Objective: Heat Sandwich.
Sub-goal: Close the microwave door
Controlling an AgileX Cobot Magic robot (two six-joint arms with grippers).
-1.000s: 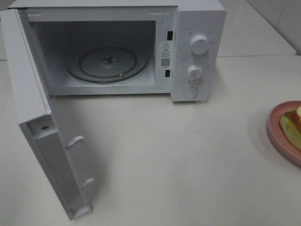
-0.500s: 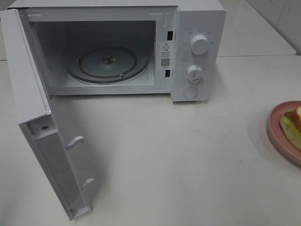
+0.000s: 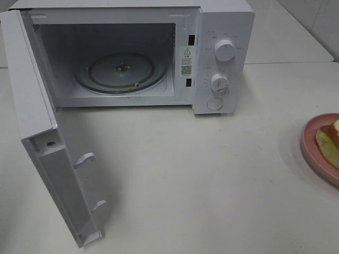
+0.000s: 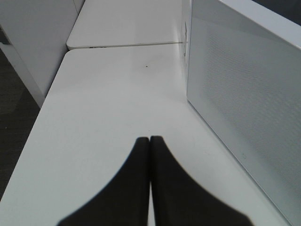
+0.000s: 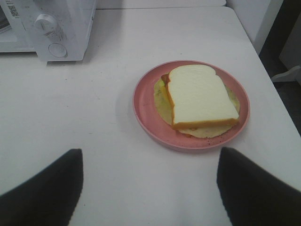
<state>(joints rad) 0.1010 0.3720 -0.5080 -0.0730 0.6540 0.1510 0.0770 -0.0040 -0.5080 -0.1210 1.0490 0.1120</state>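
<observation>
The sandwich (image 5: 200, 96), white bread over yellow-green filling, lies on a pink plate (image 5: 141, 108) on the white table. In the high view only its edge (image 3: 331, 140) and part of the plate (image 3: 310, 143) show at the right border. My right gripper (image 5: 150, 155) is open and hovers just short of the plate, one dark finger on each side. My left gripper (image 4: 150, 141) is shut on nothing, its fingers pressed together over bare table beside the microwave's open door (image 4: 244, 94). Neither arm appears in the high view.
The white microwave (image 3: 222, 58) stands at the back with its door (image 3: 47, 159) swung wide to the left and a glass turntable (image 3: 122, 71) inside. Its knobs (image 5: 47, 23) are seen left of the plate. The table edge (image 5: 282, 113) runs close to the right of the plate.
The left gripper has gone from open to shut. Nothing has moved in the high view.
</observation>
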